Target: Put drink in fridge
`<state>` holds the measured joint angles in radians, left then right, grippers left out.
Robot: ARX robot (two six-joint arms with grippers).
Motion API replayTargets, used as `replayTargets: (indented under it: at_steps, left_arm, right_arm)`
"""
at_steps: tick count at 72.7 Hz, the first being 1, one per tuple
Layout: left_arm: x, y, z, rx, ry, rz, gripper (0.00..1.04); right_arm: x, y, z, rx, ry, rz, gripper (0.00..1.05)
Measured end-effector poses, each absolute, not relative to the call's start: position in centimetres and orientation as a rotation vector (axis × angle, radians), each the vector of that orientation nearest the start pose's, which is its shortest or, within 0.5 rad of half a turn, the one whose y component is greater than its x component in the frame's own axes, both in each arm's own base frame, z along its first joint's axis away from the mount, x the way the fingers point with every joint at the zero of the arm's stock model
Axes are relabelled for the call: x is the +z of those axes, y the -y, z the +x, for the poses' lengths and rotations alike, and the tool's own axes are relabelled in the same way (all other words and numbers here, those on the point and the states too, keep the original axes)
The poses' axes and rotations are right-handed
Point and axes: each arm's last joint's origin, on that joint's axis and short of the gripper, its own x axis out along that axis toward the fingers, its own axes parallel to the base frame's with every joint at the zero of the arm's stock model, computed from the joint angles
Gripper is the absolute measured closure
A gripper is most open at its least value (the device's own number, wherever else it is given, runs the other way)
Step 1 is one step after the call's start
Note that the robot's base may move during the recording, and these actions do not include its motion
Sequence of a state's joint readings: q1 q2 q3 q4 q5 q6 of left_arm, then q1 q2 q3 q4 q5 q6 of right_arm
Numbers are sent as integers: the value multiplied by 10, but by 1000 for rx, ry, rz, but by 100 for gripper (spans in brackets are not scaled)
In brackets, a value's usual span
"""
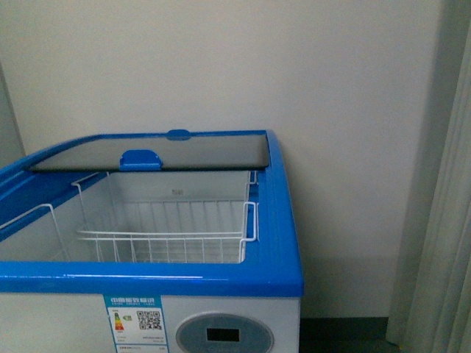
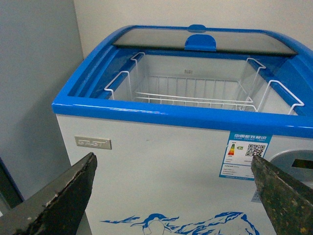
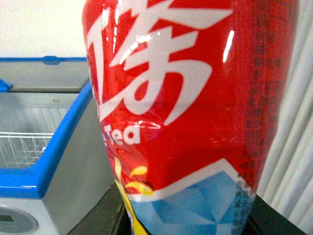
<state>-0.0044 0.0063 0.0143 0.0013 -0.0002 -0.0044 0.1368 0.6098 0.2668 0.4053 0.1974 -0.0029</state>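
Fridge [image 1: 283,220], a white chest cooler with a blue top rim, stands against a pale wall [image 1: 309,66]. Blue penguin-and-mountain print [image 2: 161,224] runs low across its front in the left wrist view. A pale pleated curtain [image 1: 450,243] hangs beside the fridge on the robot's right.

On top, the sliding glass lid [image 1: 184,151] sits pushed to the far half, with its blue handle [image 1: 140,159] on the near edge. The near half of the chest is uncovered. A white wire basket [image 1: 162,237] hangs inside the opening, with its hooks over the side rims.

The drink [image 3: 186,98] fills most of the right wrist view: a red label with large white characters and the word "Tea", with a pale blue and yellow patch lower down. It is outside the fridge. The cooler's blue corner and grey side show behind it, and the curtain shows on its other side. The right claw [image 3: 188,223] pinches the bottle, though only dark parts of it show low on either side of the label.

The left claw [image 2: 173,196] is spread wide and grips nothing. Its two dark, scuffed fingers [image 2: 63,196] stand at opposite edges of the view, facing the fridge's front.

On that front are a round grey control panel with a dark display [image 1: 223,334] and an energy sticker with a QR code [image 1: 136,323]. A small silver nameplate [image 2: 93,143] is also fixed there.
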Motion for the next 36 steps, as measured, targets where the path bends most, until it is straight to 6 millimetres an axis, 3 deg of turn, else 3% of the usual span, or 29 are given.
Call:
replayTargets:
  at_steps: [36]
  left_arm:
    - [168, 0, 97, -4, 9, -4, 8]
  right_arm:
    - [258, -49, 269, 24, -102, -115, 68]
